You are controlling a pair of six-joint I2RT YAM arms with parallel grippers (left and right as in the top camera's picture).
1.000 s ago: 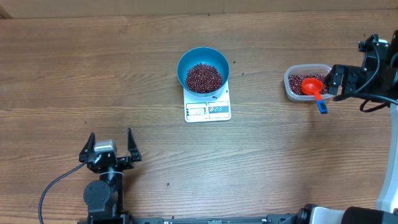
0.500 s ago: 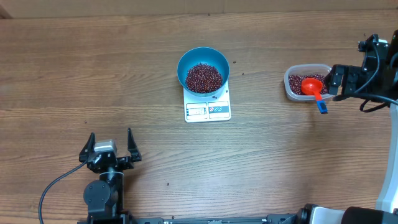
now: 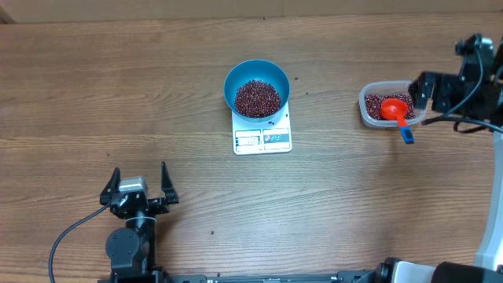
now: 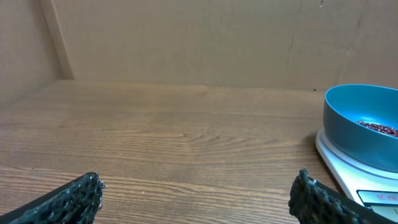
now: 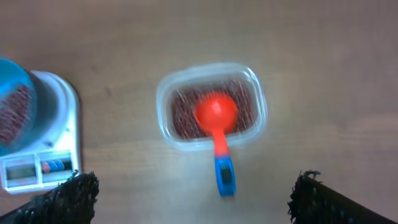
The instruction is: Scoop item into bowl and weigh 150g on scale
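The blue bowl (image 3: 236,82) stands on the white scale (image 3: 262,138) at mid-table and holds a maroon heap of beans (image 3: 257,97). More beans (image 3: 374,104) fill a clear tub (image 3: 363,110) at the right, where a red scoop (image 3: 392,107) with a blue handle (image 3: 406,134) lies. My right gripper (image 3: 423,93) hovers open just right of the tub, empty; its wrist view looks down on the scoop (image 5: 216,113) and tub (image 5: 163,106). My left gripper (image 3: 140,171) rests open near the front left, far from the bowl (image 4: 354,118).
Bare wooden tabletop surrounds the scale and the tub. A cardboard wall (image 4: 199,43) rises behind the table. The right arm's body and cable (image 3: 471,86) occupy the far right edge.
The right gripper has shifted slightly toward the far edge beside the tub, and its wrist view is blurred by motion. The left arm, bowl and scoop have not moved.
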